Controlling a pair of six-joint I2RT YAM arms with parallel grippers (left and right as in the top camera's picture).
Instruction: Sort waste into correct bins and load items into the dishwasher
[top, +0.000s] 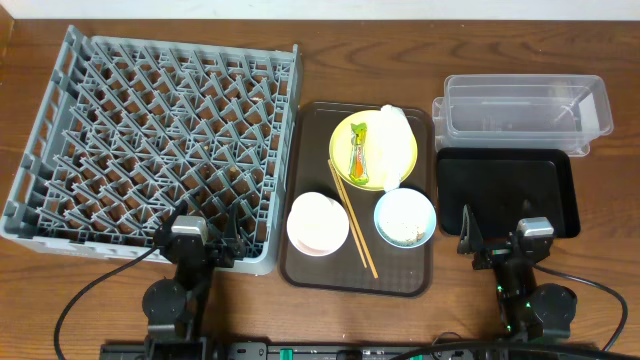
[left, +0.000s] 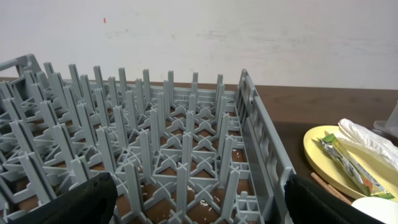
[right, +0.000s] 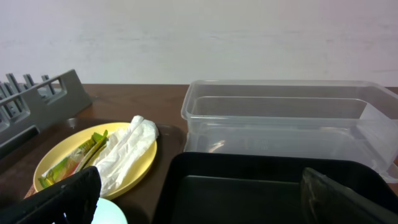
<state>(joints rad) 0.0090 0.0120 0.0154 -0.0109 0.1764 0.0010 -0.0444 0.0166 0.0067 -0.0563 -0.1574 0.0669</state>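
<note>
**Overhead: nothing sorted, nothing loaded**

Left gripper (top: 200, 240), right gripper (top: 500, 245): wide, empty, near edge. White bowl (top: 318, 223), light blue bowl (top: 405, 217), wooden chopsticks (top: 352, 220) mid-table; farther, yellow plate (top: 342, 138) carrying crumpled white napkin (top: 393, 142), green-orange wrapper (top: 358, 150). Grey lattice rack (top: 150, 140), black tray (top: 510, 185), clear tub (top: 520, 105) unfilled.

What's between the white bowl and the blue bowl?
The wooden chopsticks lie between them on the brown tray, shown in the overhead view.
</note>
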